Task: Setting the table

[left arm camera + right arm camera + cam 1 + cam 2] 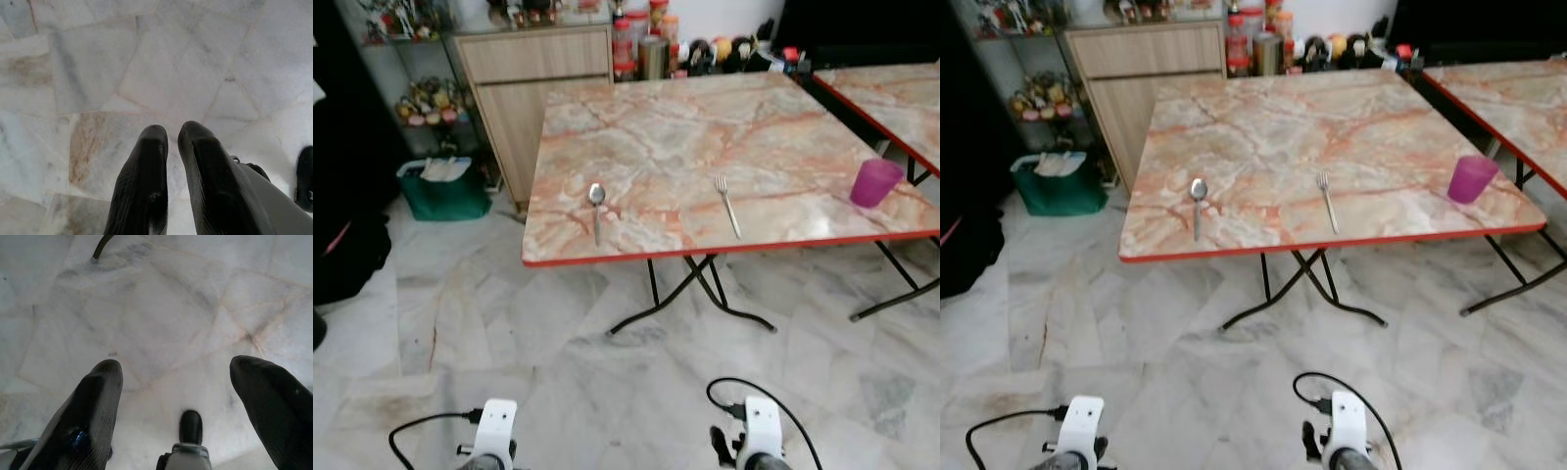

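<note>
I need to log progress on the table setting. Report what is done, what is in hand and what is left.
Done: a spoon, a fork and a purple cup lie apart along the near side of the marble table.
In hand: nothing; the left gripper is nearly shut and the right gripper open, both empty, high over the floor.
Left: no plate is visible between spoon and fork.

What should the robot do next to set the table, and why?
Probably step closer to the table. Both arms hang high over the floor, left claw shut and right claw open, each holding nothing. The spoon, fork and purple cup lie well ahead, likely out of reach.
</note>
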`<state>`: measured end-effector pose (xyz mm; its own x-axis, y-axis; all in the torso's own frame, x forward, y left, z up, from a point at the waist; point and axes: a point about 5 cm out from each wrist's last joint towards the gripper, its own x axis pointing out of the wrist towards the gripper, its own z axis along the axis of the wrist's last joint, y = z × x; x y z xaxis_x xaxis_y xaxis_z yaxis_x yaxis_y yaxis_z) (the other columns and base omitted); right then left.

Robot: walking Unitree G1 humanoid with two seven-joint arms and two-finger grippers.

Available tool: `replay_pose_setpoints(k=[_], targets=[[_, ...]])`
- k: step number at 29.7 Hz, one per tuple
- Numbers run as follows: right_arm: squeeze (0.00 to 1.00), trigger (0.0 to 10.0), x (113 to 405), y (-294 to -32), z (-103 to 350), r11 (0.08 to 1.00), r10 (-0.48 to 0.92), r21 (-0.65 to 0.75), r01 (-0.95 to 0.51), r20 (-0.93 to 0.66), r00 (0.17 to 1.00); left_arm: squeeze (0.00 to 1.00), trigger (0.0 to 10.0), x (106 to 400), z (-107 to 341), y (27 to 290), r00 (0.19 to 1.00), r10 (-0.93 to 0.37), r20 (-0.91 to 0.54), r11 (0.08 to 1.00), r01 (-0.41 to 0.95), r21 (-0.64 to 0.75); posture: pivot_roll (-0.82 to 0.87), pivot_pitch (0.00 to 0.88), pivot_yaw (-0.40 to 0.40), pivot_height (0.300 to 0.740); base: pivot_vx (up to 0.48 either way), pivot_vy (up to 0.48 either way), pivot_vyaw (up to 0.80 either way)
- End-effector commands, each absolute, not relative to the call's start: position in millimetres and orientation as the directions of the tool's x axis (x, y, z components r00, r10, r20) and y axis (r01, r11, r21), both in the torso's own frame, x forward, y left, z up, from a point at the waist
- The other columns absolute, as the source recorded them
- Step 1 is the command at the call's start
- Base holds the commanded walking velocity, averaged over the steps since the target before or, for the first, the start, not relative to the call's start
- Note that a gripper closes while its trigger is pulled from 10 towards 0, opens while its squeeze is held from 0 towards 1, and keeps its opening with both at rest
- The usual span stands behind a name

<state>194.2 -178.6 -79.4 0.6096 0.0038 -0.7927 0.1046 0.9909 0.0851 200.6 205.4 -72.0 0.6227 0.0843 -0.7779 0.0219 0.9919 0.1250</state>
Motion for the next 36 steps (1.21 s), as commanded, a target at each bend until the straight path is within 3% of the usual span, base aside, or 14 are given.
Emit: replay_pose_setpoints(k=[1,36], targets=[[0.00,10.0,196.1,-176.1,-78.7,0.990,0.013,0.098,0.105,-0.790,0.613,0.00,10.0,201.2,-71.5,206.6,0.623,0.087,-0.777,0.991,0.029,0.134,-0.02,0.000,0.026,0.740,0.285,0.000,0.00],[0.00,10.0,198.8,-175.7,-77.2,0.997,0.019,0.059,0.043,-0.787,0.616,0.00,10.0,197.6,-74.5,200.2,0.615,0.065,-0.786,0.991,0.056,0.125,-0.04,0.000,0.020,0.740,0.310,0.000,0.00]])
